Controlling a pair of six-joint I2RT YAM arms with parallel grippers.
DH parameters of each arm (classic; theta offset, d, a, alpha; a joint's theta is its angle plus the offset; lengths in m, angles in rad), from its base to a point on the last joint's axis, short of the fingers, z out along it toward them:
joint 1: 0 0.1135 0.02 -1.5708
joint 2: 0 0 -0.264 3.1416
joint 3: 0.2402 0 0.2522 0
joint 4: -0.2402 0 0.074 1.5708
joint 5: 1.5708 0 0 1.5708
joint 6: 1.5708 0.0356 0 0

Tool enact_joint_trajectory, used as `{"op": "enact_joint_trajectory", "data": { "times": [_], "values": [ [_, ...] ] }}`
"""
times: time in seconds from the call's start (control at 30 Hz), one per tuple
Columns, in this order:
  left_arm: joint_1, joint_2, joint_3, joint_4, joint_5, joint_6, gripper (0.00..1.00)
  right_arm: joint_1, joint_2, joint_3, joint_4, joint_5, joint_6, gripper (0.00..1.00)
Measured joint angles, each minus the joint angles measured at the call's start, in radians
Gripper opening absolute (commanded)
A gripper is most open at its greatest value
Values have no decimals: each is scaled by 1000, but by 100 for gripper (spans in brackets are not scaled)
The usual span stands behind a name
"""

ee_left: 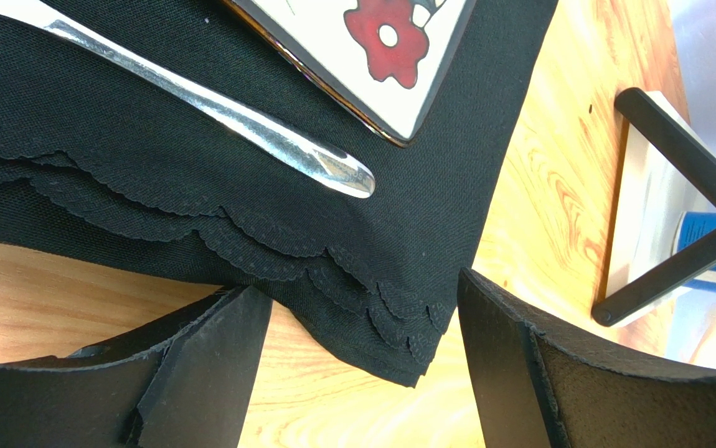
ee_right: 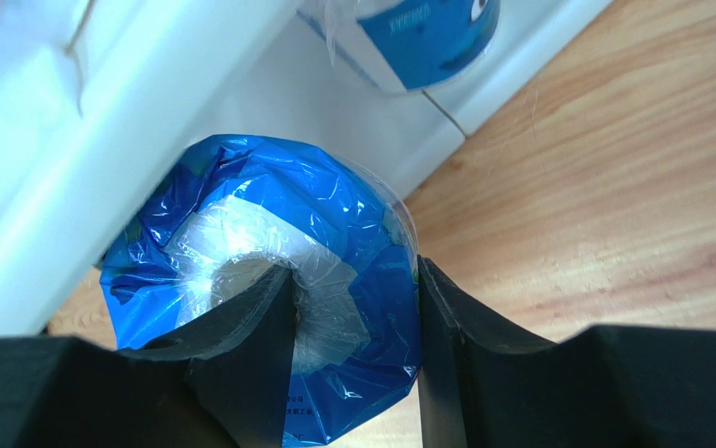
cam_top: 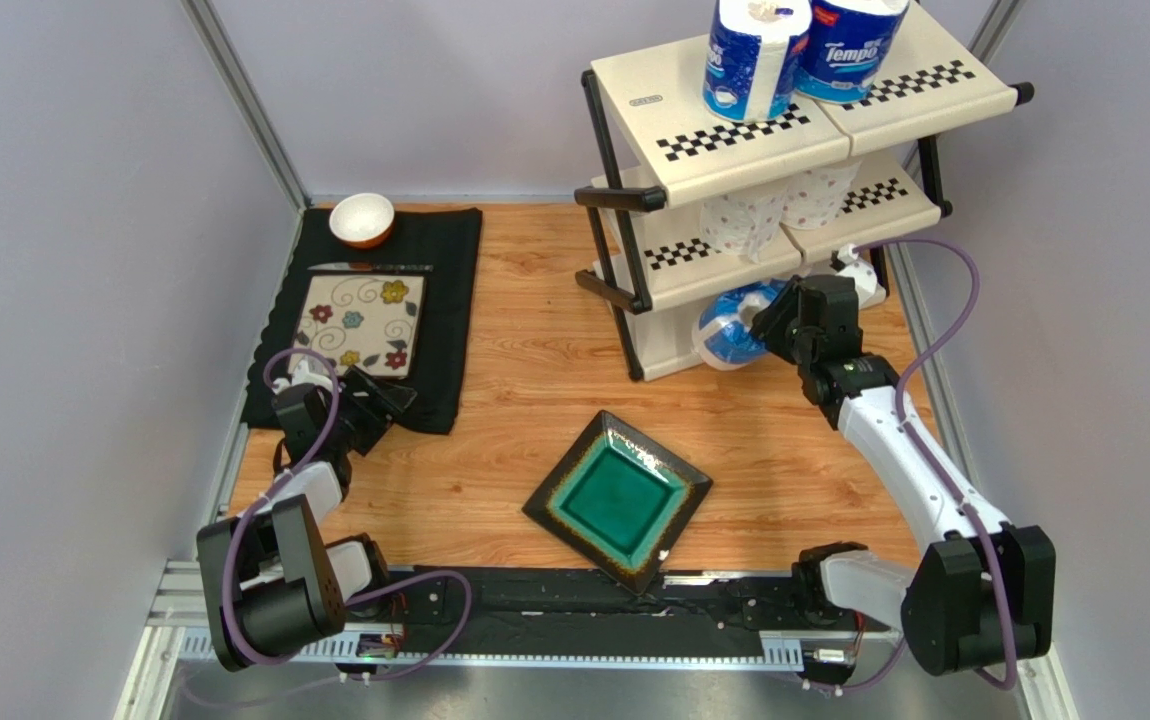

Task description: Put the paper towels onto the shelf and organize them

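We're pinching wrapped roll (ee_right: 240, 187) by core wall, right gripper (ee_right: 352, 275) clenched; probably light, squashy, slick; left gripper (ee_left: 357, 294) gaping.

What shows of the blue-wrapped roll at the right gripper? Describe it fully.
The blue-wrapped roll is a white paper roll in crinkled, glossy blue plastic film with small print, its hollow core end facing the wrist camera. It is held in the air by the cream edge of the shelf, well above the wooden table. The right gripper pinches its wall: one finger in the core, the other outside on the wrapper.
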Motion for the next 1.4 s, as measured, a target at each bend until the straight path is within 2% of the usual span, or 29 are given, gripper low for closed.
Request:
{"op": "enact_joint_trajectory", "data": {
  "times": [0.57,0.9,1.4],
  "values": [
    [1,0,-1,2,1,-1,82,-27,182,45,228,-1,-2,22],
    [3,1,-1,3,1,-3,82,-27,237,40,275,67,21,22],
    [3,1,-1,3,1,-3,82,-27,314,37,373,81,62,23]
  ]
}}
